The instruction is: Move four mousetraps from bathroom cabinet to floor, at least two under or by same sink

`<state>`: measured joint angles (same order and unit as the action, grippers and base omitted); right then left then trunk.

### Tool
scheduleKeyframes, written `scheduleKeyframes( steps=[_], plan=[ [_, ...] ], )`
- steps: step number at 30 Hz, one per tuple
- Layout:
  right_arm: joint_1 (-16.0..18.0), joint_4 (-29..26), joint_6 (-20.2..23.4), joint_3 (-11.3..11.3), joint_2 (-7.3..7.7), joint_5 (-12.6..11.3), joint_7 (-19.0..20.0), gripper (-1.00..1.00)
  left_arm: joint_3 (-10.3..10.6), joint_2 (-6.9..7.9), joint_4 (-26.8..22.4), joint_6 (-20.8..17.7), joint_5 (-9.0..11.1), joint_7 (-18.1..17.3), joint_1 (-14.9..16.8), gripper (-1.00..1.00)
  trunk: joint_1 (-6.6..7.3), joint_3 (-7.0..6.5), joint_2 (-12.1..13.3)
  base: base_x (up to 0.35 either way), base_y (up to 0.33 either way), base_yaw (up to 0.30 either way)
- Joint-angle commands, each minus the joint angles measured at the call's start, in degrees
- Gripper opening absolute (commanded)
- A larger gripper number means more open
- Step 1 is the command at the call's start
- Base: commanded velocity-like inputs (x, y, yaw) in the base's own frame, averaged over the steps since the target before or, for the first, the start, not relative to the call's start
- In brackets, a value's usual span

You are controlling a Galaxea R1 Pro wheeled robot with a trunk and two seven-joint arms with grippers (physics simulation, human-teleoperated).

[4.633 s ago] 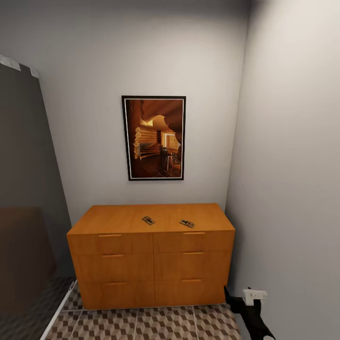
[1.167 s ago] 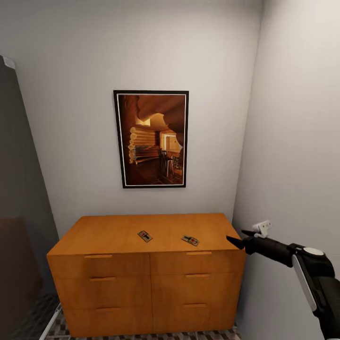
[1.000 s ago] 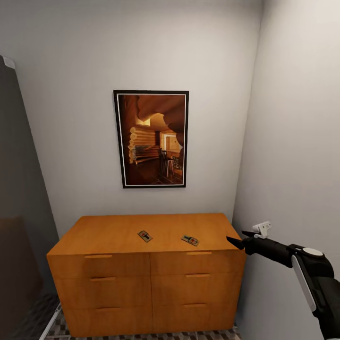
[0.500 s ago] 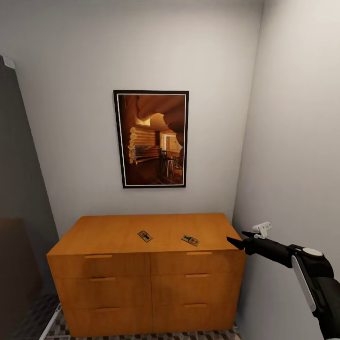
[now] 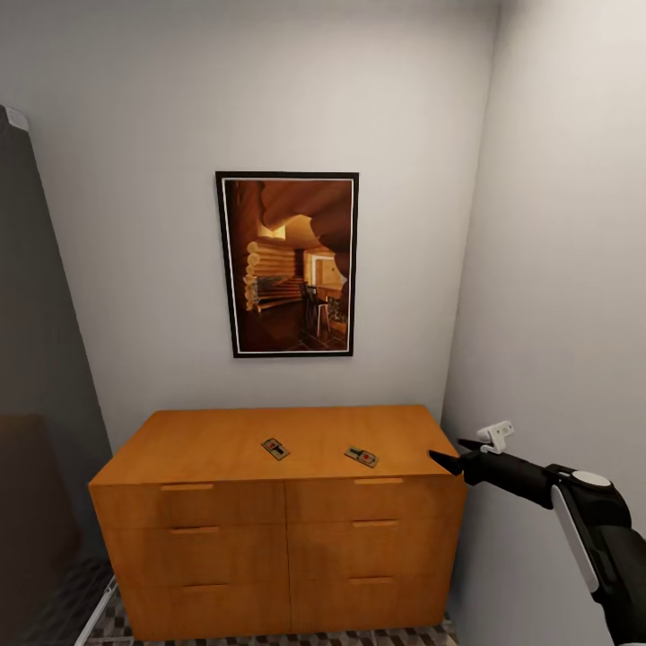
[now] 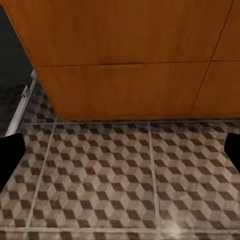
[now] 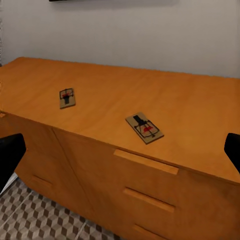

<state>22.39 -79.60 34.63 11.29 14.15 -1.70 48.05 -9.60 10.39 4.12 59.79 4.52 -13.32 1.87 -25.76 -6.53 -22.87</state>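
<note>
A: On the low orange-brown wooden cabinet (image 5: 278,502)?

B: Two small flat tan wooden mousetraps with dark metal parts and red marks, lying apart near the flat top's front edge: one (image 5: 275,448) left of centre, the other (image 5: 362,457) nearer the right end.

A: Right gripper (image 5: 453,456)?

B: Black, raised beside the cabinet's right front corner, jaws spread and empty, pointed toward the traps.

A: Left gripper (image 6: 120,152)?

B: Spread wide, empty, low over the cube-patterned brown-and-beige tiled bathroom floor (image 6: 120,185) before the drawer fronts.
</note>
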Motion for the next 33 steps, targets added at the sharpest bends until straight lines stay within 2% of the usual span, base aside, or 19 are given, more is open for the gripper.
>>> scheduleKeyframes(
  steps=[1, 9, 14, 26, 33],
  plan=[
    [0.0, 0.0, 0.2, -0.2, 0.0, -0.2, 0.1, 1.0, -0.1, 0.3, 0.2, 0.2, 0.4, -0.6, -0.2, 1.0, -0.02, 0.02, 0.0, 0.0, 0.0, 0.0],
    [0.0, 0.0, -2.6, -1.2, 0.0, -0.1, -0.9, 1.0, -0.2, 1.91, 0.2, 0.2, 0.5, -0.6, -2.2, 1.0, -0.02, 0.02, 0.0, 0.0, 0.0, 0.0],
    [0.0, 0.0, -3.3, -1.3, 0.0, -0.2, -1.7, 1.0, -0.2, 2.12, 0.2, 0.2, 0.5, -0.6, -2.5, 1.0, -0.02, 0.02, 0.0, 0.0, 0.0, 0.0],
    [0.0, 0.0, -6.4, -1.5, 0.0, -0.2, -2.1, 1.0, -0.4, 1.87, 0.0, 0.2, 0.7, -0.5, -2.6, 1.0, -0.02, 0.02, 0.0, 0.0, 0.0, 0.0],
    [0.0, 0.1, -6.6, -2.2, 0.0, -0.1, -2.1, 1.0, -0.5, 0.41, 0.0, 0.2, 0.6, -0.5, -2.6, 1.0, -0.02, 0.02, 0.0, 0.0, 0.0, 0.0]
  ],
)
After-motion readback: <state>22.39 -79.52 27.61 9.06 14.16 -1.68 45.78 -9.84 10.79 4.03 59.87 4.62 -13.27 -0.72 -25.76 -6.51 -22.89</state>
